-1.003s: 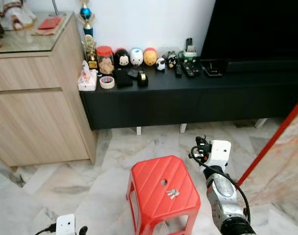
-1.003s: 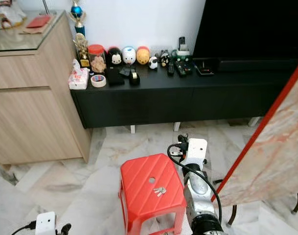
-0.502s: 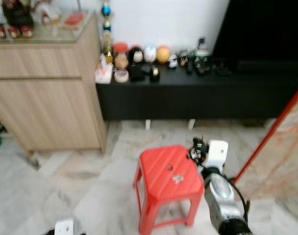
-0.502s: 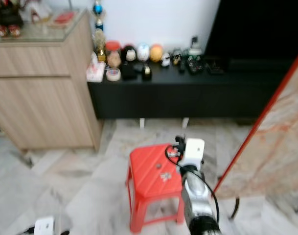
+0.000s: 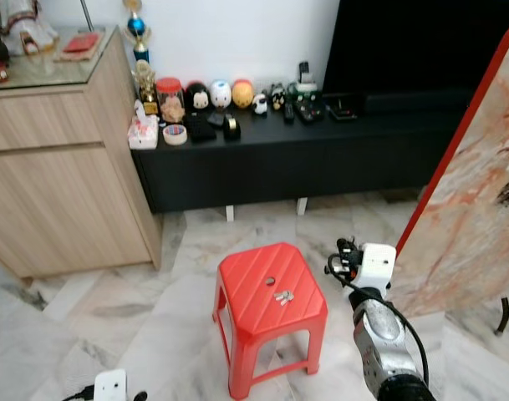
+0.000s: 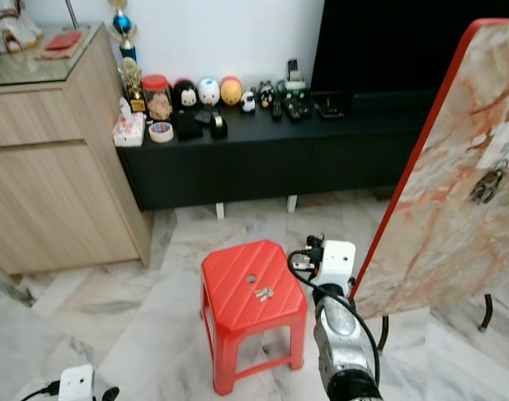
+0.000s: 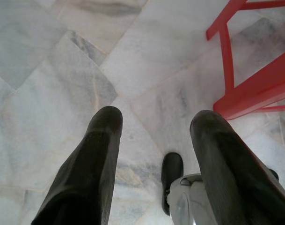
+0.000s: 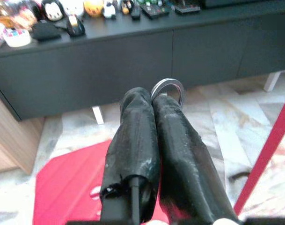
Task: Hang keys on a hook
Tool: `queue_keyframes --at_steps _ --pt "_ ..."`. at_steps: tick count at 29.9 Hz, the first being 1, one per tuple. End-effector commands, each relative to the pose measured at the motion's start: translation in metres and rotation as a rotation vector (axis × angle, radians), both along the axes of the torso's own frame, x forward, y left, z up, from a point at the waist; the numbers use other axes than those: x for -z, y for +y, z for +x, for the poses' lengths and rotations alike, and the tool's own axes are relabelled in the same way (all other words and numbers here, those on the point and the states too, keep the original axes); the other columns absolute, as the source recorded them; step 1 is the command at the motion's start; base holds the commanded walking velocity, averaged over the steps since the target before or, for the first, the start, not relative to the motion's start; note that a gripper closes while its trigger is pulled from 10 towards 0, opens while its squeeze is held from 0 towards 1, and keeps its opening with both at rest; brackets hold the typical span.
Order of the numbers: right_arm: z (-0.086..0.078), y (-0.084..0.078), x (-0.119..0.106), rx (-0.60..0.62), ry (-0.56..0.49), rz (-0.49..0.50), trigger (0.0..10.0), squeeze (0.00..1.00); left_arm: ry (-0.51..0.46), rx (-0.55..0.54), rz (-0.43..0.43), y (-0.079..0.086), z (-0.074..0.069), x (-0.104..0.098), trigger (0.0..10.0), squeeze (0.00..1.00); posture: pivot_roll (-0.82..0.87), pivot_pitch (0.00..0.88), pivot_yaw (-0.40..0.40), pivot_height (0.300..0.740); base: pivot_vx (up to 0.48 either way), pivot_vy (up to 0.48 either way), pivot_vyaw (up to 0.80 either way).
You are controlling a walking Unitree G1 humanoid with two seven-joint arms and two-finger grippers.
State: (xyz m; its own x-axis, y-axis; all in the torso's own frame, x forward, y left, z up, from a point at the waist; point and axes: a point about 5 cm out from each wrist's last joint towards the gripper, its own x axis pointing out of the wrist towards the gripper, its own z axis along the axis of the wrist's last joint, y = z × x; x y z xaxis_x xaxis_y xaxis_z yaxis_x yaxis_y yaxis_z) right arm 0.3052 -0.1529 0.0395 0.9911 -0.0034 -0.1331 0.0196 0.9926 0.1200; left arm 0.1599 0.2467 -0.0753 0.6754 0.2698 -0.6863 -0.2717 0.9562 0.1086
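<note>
A small bunch of keys (image 5: pixel 282 295) lies on top of a red plastic stool (image 5: pixel 254 288), near its round centre hole. My right gripper (image 8: pixel 151 101) is raised just right of the stool, fingers pressed together on a silver key ring (image 8: pixel 169 88) that sticks out past the tips. A tilted marble-patterned board (image 6: pixel 438 192) with a red edge stands to the right. It carries a white hook plate with a dark bunch of keys (image 6: pixel 486 182) hanging from it. My left gripper (image 7: pixel 154 122) hangs low over the floor, open and holding nothing.
A black TV bench (image 5: pixel 321 154) along the wall holds round toy figures, a tape roll and remotes. A wooden cabinet (image 5: pixel 62 184) stands at the left. The floor is pale marble tiles (image 5: pixel 120 309). A dark board leg (image 6: pixel 486 313) stands at the right.
The whole view has swung right and steadied, bringing more of the marble board and its hanging keys into sight. My right gripper stays beside the stool; the keys on the stool have not moved.
</note>
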Motion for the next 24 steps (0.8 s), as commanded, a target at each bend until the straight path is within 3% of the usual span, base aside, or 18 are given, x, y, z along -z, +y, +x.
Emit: queue_keyframes --at_steps 1,24 --pt "0.001 -0.012 0.0 0.064 0.015 0.011 10.0 0.0 0.019 0.01 -0.004 -0.004 -0.003 0.003 10.0 0.0 0.0 0.0 -0.049 0.74 0.0 -0.379 0.0" --pt "-0.003 -0.022 0.002 0.172 0.021 -0.015 10.0 0.0 0.007 0.019 -0.002 -0.006 0.001 0.002 10.0 0.0 0.01 0.0 -0.05 0.74 0.0 -0.373 0.0"
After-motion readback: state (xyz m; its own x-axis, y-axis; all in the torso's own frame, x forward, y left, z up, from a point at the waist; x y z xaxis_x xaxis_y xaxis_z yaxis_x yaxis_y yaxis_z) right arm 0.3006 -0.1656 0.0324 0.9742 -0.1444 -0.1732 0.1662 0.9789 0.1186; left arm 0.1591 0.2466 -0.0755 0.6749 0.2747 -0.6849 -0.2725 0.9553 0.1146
